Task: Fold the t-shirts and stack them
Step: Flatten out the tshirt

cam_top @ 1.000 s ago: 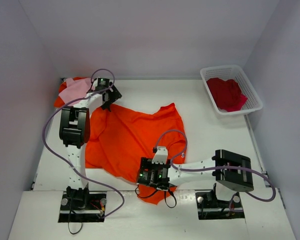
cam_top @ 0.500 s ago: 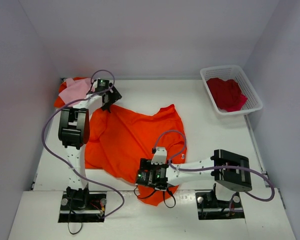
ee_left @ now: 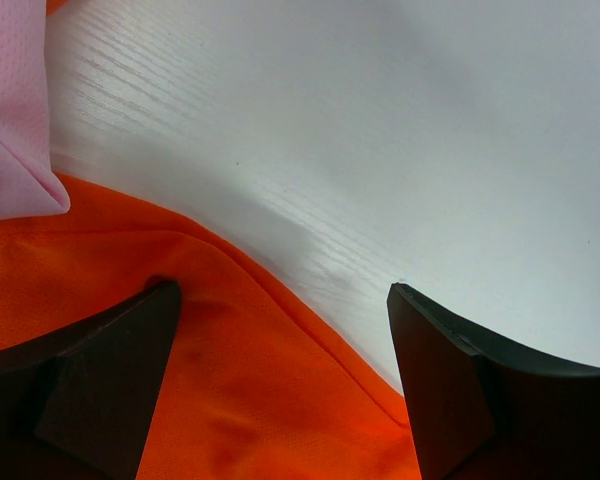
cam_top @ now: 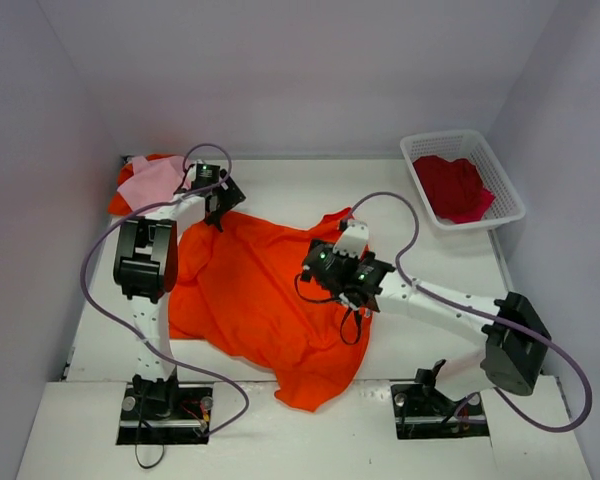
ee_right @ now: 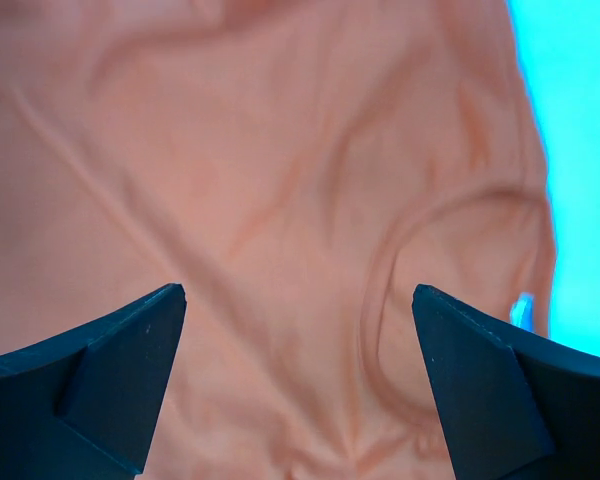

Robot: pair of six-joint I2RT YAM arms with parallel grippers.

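Jaws wide, left pincer [ee_left: 282,288] at orange t-shirt [cam_top: 250,290] edge, right pincer [ee_right: 298,290] above it

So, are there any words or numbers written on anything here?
No text can be read anywhere.
The orange shirt, pink shirt and red shirt are plain.
The basket has no label.
The left arm and right arm show small green lights and no readable print.

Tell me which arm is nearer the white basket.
Right. The right arm reaches over the orange shirt, left of the basket; the left arm is across the table by the pink shirt.
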